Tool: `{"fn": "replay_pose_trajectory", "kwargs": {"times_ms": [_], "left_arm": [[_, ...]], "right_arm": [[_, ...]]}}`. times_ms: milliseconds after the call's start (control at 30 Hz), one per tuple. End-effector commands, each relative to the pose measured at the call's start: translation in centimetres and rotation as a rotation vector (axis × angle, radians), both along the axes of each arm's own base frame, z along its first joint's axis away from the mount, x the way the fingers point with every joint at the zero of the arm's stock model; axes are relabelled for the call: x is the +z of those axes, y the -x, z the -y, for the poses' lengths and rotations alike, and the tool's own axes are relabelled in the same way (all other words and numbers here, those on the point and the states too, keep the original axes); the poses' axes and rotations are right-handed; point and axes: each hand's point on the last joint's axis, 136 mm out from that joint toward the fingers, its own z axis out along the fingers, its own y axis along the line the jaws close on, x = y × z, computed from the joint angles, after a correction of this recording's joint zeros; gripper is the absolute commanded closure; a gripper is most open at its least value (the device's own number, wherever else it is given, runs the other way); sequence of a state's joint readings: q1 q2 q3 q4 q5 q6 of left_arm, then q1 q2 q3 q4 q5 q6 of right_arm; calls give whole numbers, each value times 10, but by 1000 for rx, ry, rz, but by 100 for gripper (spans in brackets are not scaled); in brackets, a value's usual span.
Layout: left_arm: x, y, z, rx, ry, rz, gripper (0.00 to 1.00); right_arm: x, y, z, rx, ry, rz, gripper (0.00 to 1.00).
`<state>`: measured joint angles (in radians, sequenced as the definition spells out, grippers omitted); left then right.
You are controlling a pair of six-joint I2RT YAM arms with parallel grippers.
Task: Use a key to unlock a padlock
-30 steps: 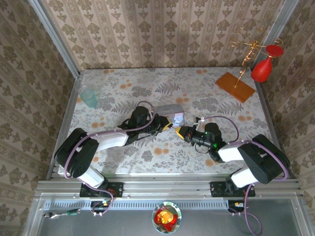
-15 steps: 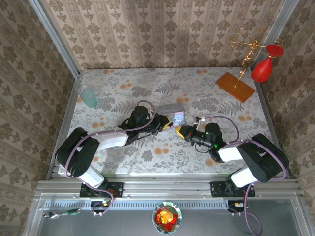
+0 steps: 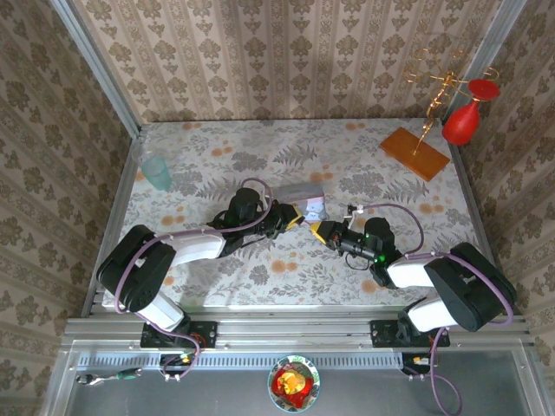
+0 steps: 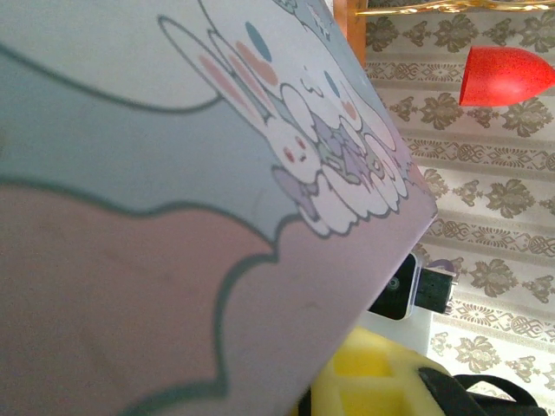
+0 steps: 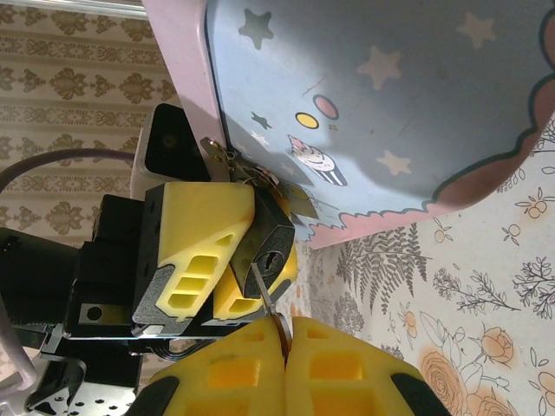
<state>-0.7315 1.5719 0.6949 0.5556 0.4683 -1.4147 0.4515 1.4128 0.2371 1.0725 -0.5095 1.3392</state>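
Observation:
The padlock (image 5: 261, 243), a small dark body with a thin silvery shackle (image 5: 253, 179), hangs at the edge of the pastel cartoon tin (image 5: 373, 104). My left gripper (image 3: 295, 217) is shut on the padlock, with one yellow finger (image 5: 195, 234) on either side of the body. My right gripper (image 5: 286, 328) is shut on the key (image 5: 264, 290). The key's blade points up at the lock's keyhole face, and its tip touches that face right beside the slot. In the left wrist view the tin (image 4: 173, 217) lies very close to the lens.
The tin (image 3: 301, 195) lies mid-table between both arms. A teal cup (image 3: 157, 172) stands at the back left. A wooden board (image 3: 414, 153) with a gold stand and a red ornament (image 3: 462, 121) are at the back right. Patterned walls close in three sides.
The right arm's elbow has drifted slightly to the right. Both grippers keep their hold and stay almost in place at the tin.

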Motion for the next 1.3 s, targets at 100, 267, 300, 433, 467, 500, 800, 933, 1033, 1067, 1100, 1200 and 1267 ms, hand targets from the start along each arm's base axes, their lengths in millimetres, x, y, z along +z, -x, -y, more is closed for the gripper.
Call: {"fn": "replay_pose_trajectory", "kwargs": {"times_ms": [100,267,300,433,467,500,800,933,1033,1067,1100,1200,1267], "left_arm": [[23,-3,7,-10,73,57,100],[23,-3,8,-9,85,52,100],[23,-3,8,-9,85,52,100],[25,-3,8,-11,88,56,100],[24,-3,8,-10,88,55,100],[24,-3,7,-10,87,54,100],[23,-2,7,-9,86,52,100],[21,-1,7,-10,81,53,100],[22,-1,8,-14,85,55,100],[22,-1,9,-15,86,54,100],[22,0,9,-17,86,55,100],[22,1,11,-23,87,53,100],[21,2,11,-28,87,46,100]], "right_arm": [[5,-1,-3,16,-2,18,100],[5,-3,-6,20,-7,18,100],[4,-3,-6,20,-8,16,100],[4,-5,-7,17,-18,15,100],[6,-5,-8,19,-23,19,100],[7,-6,-8,20,-27,21,100],[12,-7,-8,16,-40,32,100],[10,-6,-9,19,-36,27,100],[11,-7,-9,21,-39,26,100],[12,-7,-9,20,-40,28,100],[13,-7,-10,22,-41,31,100],[16,-9,-11,22,-46,38,100],[16,-9,-11,22,-46,38,100]]}}
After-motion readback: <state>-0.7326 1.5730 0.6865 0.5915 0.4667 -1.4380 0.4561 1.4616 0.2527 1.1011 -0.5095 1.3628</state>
